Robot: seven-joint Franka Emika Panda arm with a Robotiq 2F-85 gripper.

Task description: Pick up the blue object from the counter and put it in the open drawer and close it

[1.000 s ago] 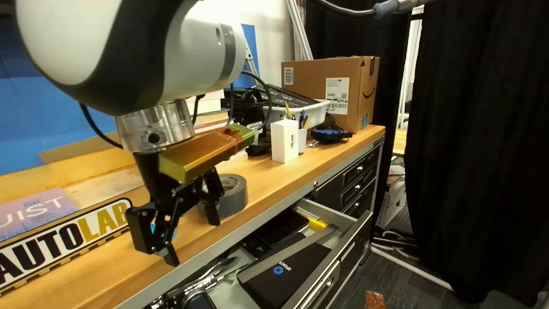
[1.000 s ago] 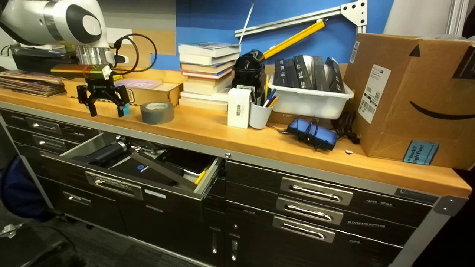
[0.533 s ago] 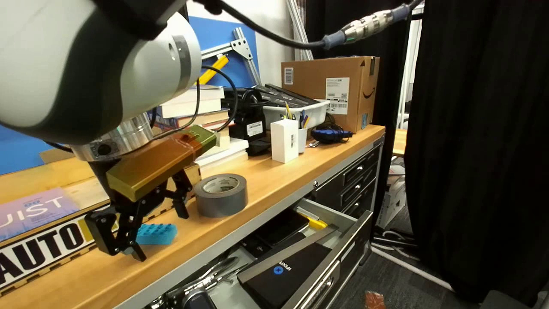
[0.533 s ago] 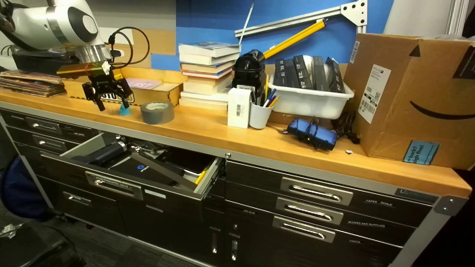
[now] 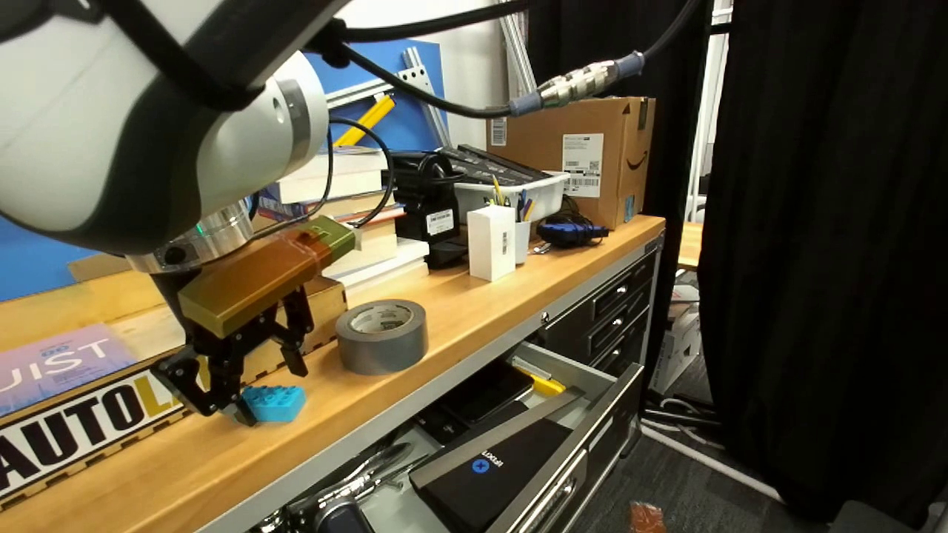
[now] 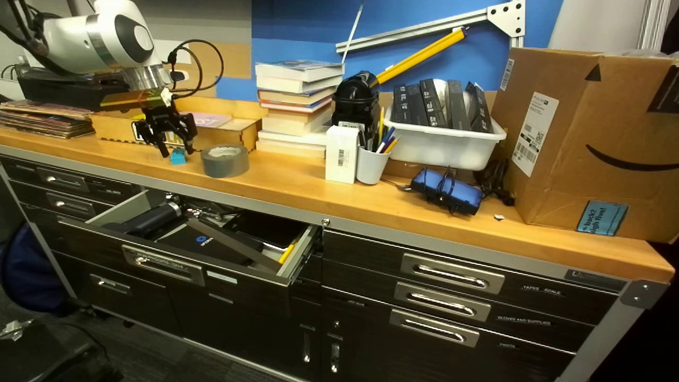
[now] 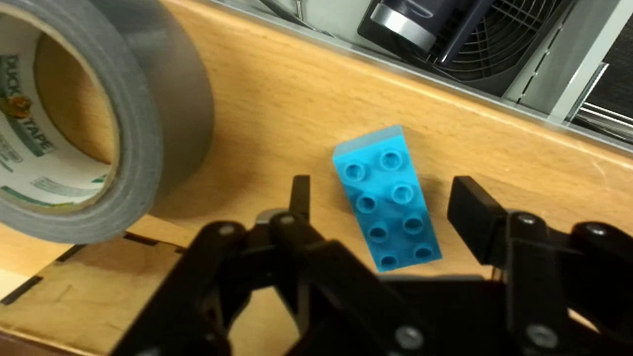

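Observation:
A bright blue toy brick with round studs (image 7: 390, 207) lies on the wooden counter (image 5: 463, 307). It shows in both exterior views too (image 5: 278, 403) (image 6: 178, 158). My gripper (image 7: 383, 202) is partly open, with one black finger on each side of the brick and gaps between. In the exterior views the gripper (image 5: 272, 389) (image 6: 177, 150) is tilted, low above the counter at the brick. The open drawer (image 6: 238, 284) is below the counter edge in front of the brick. It holds a black box, tools and a dark cylinder. Part of it shows in the wrist view (image 7: 568, 74).
A grey tape roll (image 7: 183, 99) stands close beside the brick. A wooden tray with an AUTOLAB sign (image 5: 111, 414) is behind it. Books (image 6: 297, 106), a white box (image 6: 341, 154), a pen cup (image 6: 371, 165), a corded blue device (image 6: 445, 191) and a cardboard box (image 6: 573, 138) stand farther along.
My gripper has moved to the brick and tilted. Its fingers have come closer together. The brick, mostly hidden before in an exterior view, now shows. The drawer has not moved.

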